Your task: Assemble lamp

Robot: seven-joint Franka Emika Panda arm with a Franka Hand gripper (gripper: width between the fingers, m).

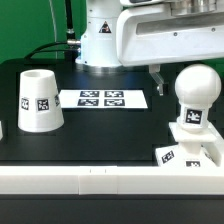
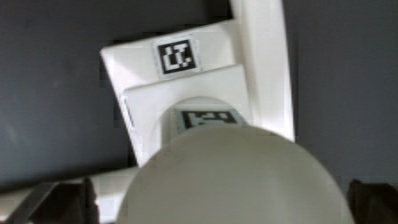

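Bulb (image 1: 195, 92) upright on base (image 1: 190, 150), at exterior view's right of table (image 1: 110, 130); looks seated, how firmly unclear. Gripper (image 2: 210, 203) spread, fingers flanking bulb. Shade (image 1: 39, 100) well apart, standing alone: not yet fitted

arm base (image 1: 98, 38): I see rounded glossy white casing with a grey seam.
upper link (image 1: 165, 40): white, smooth, boxy shell.
fingers (image 1: 157, 76): dark, slim, on my end effector (image 2: 206, 203).
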